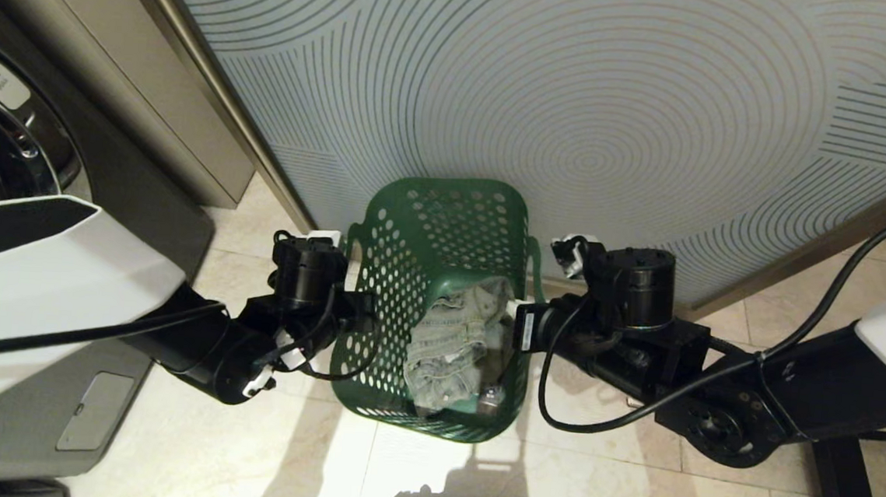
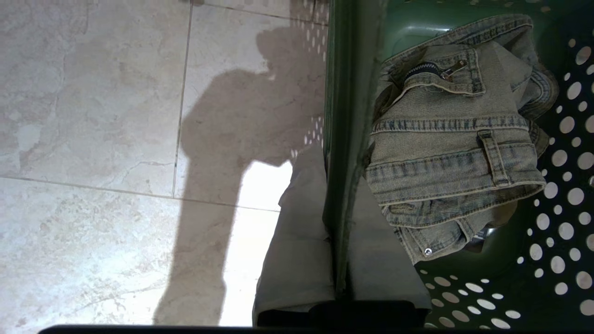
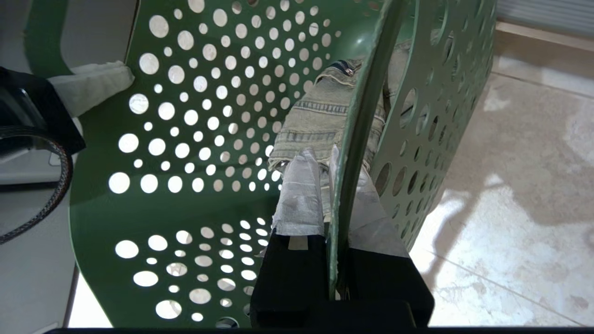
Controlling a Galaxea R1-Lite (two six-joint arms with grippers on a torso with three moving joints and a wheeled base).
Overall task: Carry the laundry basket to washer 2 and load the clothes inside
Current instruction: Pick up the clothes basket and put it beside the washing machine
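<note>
Head view shows the laundry basket (image 1: 442, 264) hanging between my two arms, close in front of the patterned wall panel (image 1: 578, 94) and above the tiled floor (image 1: 590, 485). Inside the basket, toward the side nearest to me, lie the clothes (image 1: 452, 343), a folded piece of faded denim.

My left gripper (image 2: 341, 241) pinches the left rim of the basket: one padded finger sits outside the wall and one inside, with only the thin plastic between them. My right gripper (image 3: 341, 195) holds the right rim in the same way, its taped fingers (image 3: 301, 195) pressed on both sides of the wall.

The risk I see is in this grip. Each side is held only by a narrow edge of smooth plastic, so if one arm rises or moves faster than the other, I think the basket will tilt and the rim can slide out from between the fingers. The walls are flexible; if my arms pull apart or squeeze together, the basket may bend and spring free.

To the left of the basket stands a dark grey washer (image 1: 19, 172); its label number I cannot read here, so I could carry to the wrong machine. Turning toward it, the basket may also knock the wall panel.
</note>
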